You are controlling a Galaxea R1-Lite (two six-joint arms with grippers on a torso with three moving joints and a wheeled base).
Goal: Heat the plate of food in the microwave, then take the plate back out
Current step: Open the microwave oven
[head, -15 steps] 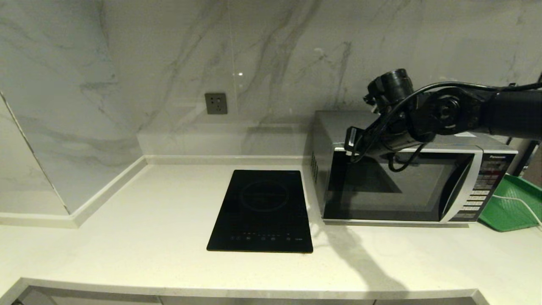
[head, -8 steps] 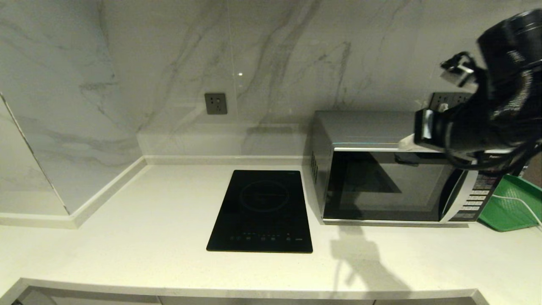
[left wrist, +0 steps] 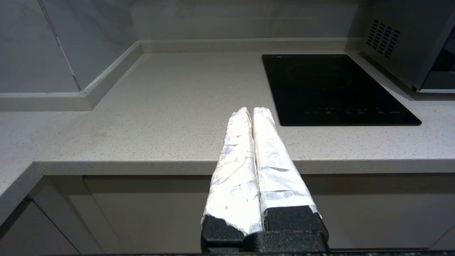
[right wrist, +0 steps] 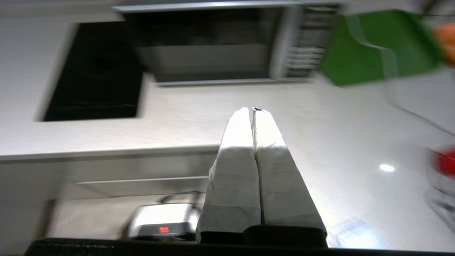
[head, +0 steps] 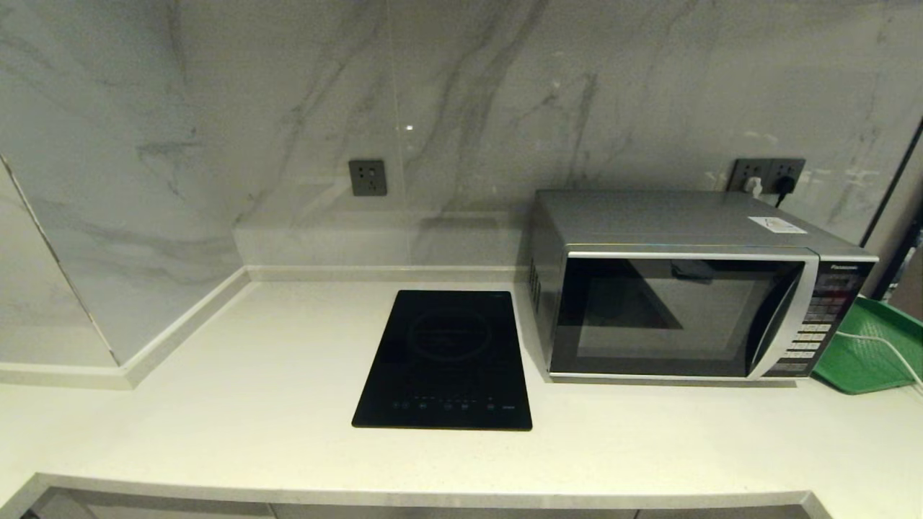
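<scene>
Head view: microwave (head: 685,288) door closed, contents unseen; green tray (head: 869,346) beside it.

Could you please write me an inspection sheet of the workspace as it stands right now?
Surface: pale stone counter, with an upstand along the marble wall.
Job's things: microwave at the right, door shut; plate of food not seen.
Clutter: black induction hob beside the microwave; green tray on its other side.
Grippers: left claw shut, empty, off the counter's front edge; right claw shut, empty, off the front edge facing the microwave.
Cables: white cable across the green tray; plugs in the wall sockets.
Surroundings: spare socket; cabinet fronts below.
</scene>
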